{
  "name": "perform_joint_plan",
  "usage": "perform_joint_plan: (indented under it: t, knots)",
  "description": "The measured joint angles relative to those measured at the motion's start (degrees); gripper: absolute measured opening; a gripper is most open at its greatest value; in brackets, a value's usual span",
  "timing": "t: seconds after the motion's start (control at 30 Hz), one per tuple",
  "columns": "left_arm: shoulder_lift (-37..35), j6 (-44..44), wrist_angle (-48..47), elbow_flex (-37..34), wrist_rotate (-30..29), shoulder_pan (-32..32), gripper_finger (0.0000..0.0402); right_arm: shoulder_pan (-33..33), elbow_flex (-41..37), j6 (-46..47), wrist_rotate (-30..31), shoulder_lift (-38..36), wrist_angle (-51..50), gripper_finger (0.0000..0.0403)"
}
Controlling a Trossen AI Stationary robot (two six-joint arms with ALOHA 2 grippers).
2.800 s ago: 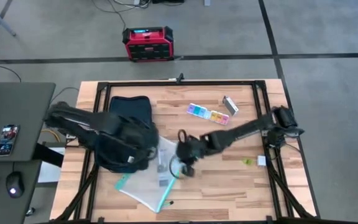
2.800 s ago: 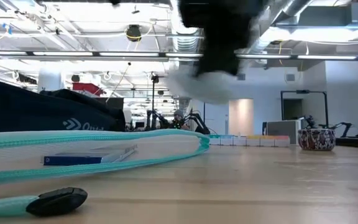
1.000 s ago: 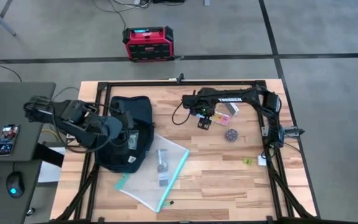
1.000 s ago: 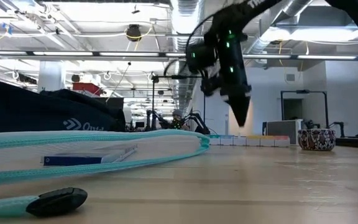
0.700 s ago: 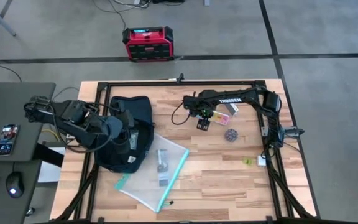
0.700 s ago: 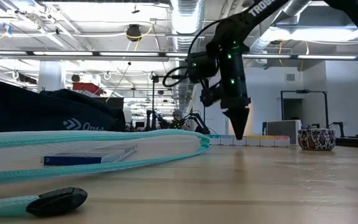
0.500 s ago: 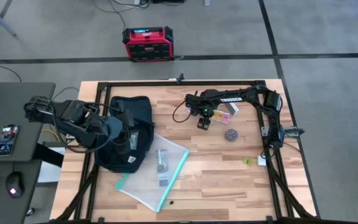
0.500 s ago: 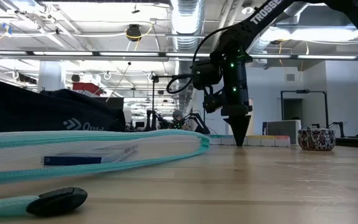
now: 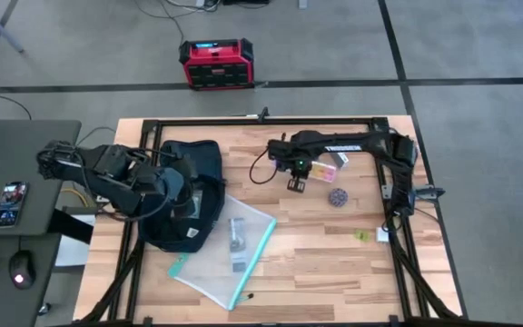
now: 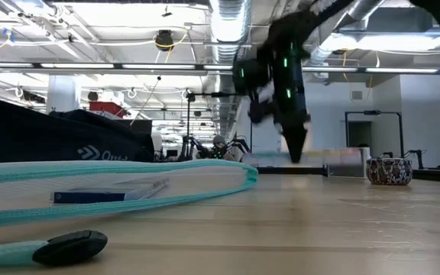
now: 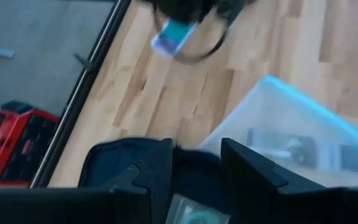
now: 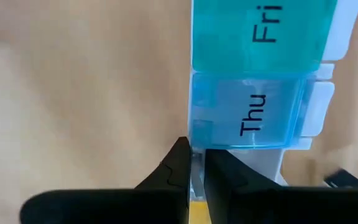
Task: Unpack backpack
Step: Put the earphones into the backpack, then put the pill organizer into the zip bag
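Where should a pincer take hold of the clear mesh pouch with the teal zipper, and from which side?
Probably from above, at the teal-zippered edge on the side away from the backpack. The pouch lies flat, so only its raised border offers something to pinch; that edge is bare wood-side, while the opposite corner sits against the backpack and the left pincer.

The left pincer covers part of the backpack, so what lies under it cannot be told. In the low view the right pincer and the pill organiser are smeared. The small items inside the mesh pouch are too small to name.
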Motion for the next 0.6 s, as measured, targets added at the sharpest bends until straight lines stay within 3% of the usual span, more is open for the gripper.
perform_joint_plan:
  t: [0.17,0.27,0.43,0.6]
  knots:
    - [2.3,-1.6,-7.2,-0.4,3.5,0.3,0.0125,8.2,5.2,3.7,-0.1,-6.1,-3.6,0.001]
    - [2.7,-1.9,-6.5,-4.4,6.2,0.1,0.0125,15.3,5.4,7.2,-1.6,-9.2,-4.7,0.001]
    - [2.8,-3.0,3.2,-16.1,16.6,-1.1,0.0125,29.6,5.2,13.8,-3.8,-9.0,-1.7,0.001]
    - [2.8,-10.1,18.9,-27.7,23.6,-3.1,0.0125,38.5,3.6,21.7,-4.3,-5.8,2.5,0.001]
